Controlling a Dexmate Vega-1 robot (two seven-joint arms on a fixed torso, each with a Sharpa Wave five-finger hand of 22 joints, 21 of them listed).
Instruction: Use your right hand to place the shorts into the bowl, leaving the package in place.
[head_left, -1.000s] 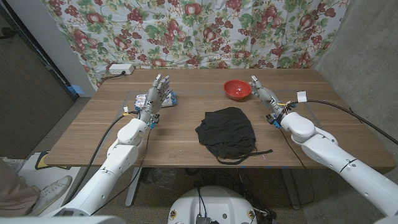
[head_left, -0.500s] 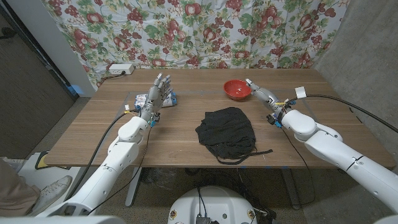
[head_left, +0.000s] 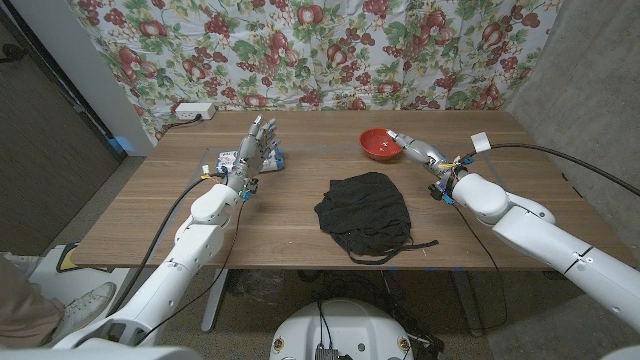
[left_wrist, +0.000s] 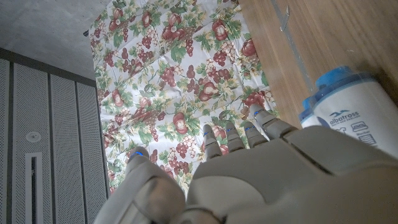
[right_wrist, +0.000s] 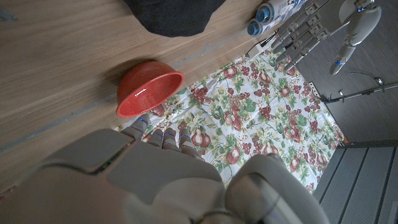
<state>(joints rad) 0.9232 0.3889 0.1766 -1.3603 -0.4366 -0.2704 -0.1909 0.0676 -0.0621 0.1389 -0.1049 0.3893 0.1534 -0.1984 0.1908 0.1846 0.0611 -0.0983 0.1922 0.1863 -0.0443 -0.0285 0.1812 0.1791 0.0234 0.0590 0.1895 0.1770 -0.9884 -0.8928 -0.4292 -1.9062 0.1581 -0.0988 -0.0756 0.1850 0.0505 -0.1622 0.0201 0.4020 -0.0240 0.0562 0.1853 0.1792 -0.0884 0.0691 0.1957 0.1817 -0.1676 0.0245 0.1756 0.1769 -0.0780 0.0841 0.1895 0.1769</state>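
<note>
Left hand (head_left: 257, 150) level, fingers spread, holding nothing — package (head_left: 232, 160) just beside it. Black shorts (head_left: 365, 213) lie on the table (head_left: 140, 215) between both hands. Right hand (head_left: 415, 150) open and empty, fingertips near the red bowl (head_left: 381, 144).

table (head_left: 280, 215): matt grained wood | shorts (head_left: 364, 213): soft black cloth | bowl (head_left: 380, 144): glossy red plastic | package (left_wrist: 351, 115): smooth printed plastic
</note>
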